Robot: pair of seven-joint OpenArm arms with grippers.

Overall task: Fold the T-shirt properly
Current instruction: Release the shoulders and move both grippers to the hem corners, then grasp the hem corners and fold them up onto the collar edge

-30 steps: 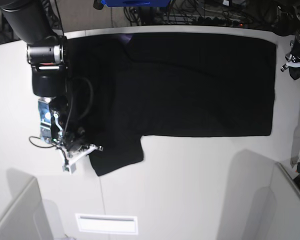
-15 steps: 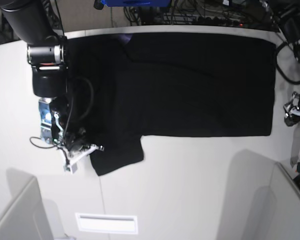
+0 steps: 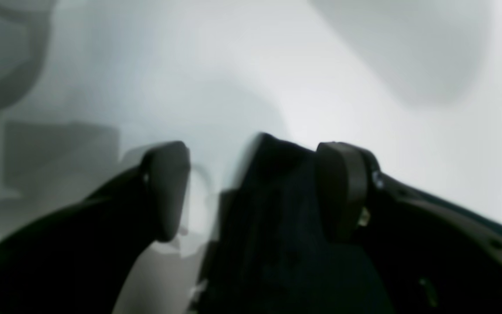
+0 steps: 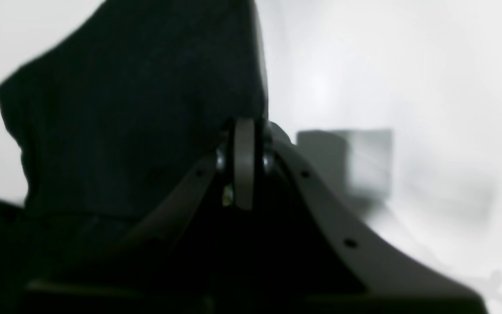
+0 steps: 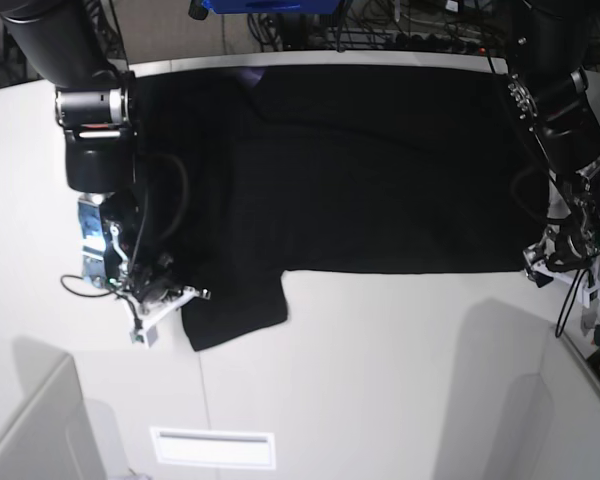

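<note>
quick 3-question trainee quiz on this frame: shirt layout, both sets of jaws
1. True or false: the T-shirt lies flat on the table with only plain black cloth showing.
2. Which gripper has its jaws shut on the sleeve? A) left B) right
3. Fill in: the left gripper is at the shirt's near hem corner, jaws ____.

Key: 1 true. 2 B, the right gripper pinches the sleeve edge. 3 open, with cloth between them, not clamped.
</note>
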